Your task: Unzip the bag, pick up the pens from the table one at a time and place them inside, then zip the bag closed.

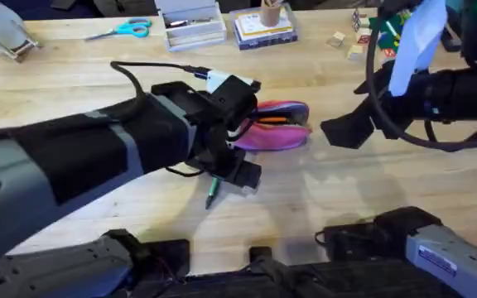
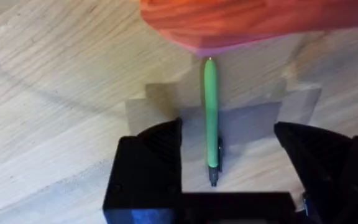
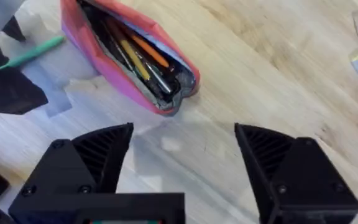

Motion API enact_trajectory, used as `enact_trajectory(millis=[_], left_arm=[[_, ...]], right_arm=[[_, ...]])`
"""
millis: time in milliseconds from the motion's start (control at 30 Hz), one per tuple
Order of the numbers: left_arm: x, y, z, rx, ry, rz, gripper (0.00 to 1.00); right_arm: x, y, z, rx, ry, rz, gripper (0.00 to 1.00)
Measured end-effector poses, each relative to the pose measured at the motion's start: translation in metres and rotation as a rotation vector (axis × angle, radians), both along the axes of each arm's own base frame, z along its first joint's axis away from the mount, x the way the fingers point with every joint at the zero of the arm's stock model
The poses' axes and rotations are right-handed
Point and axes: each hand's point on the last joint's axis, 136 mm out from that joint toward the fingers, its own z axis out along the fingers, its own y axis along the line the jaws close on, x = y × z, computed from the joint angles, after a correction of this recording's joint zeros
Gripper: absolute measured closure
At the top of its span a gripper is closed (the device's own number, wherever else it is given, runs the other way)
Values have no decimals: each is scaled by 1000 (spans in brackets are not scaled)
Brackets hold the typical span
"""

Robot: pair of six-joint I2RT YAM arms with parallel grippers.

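Note:
The pink bag point(image 1: 278, 126) lies mid-table with its zipper open; the right wrist view shows the bag point(image 3: 126, 59) holding several pens, orange and dark. A light-green pen point(image 1: 212, 192) rests on the table just in front of the bag. In the left wrist view the pen point(image 2: 211, 118) lies flat between the spread fingers of my left gripper point(image 2: 229, 134), its far end close to the bag's edge point(image 2: 253, 22). That gripper point(image 1: 232, 175) hovers low over the pen, open and not touching it. My right gripper point(image 3: 184, 134) is open and empty, just right of the bag point(image 1: 346, 131).
Along the table's far edge lie blue-handled scissors point(image 1: 122, 30), a clear plastic box point(image 1: 190, 23), a clear plastic case with a cup point(image 1: 265, 25) on it and small blocks point(image 1: 350, 40). A black cable point(image 1: 139, 70) loops over the left arm. Bare wood point(image 1: 321, 190) lies in front.

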Motion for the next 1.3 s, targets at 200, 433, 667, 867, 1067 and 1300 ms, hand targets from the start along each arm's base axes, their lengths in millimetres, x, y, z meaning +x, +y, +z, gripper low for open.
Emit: enact_trajectory(millis=[200,433,667,867,1067,1300], left_arm=[[0,0,0,3,-2,0,211],[0,1,0,7,-1,0,470],[1,12,-1,74,-25,-4,478],[-1,10,-5,104,-42,-27,478],[-1,8,-7,117,-34,-2,509],[-1,6,-7,119,-25,19,803]], right_arm=[[0,0,0,0,-1,0,4],[0,0,0,0,-1,0,4],[0,0,0,1,-1,0,4],[1,0,1,1,-6,0,4],[5,1,4,4,-26,0,4],[5,1,4,4,-26,0,4]])
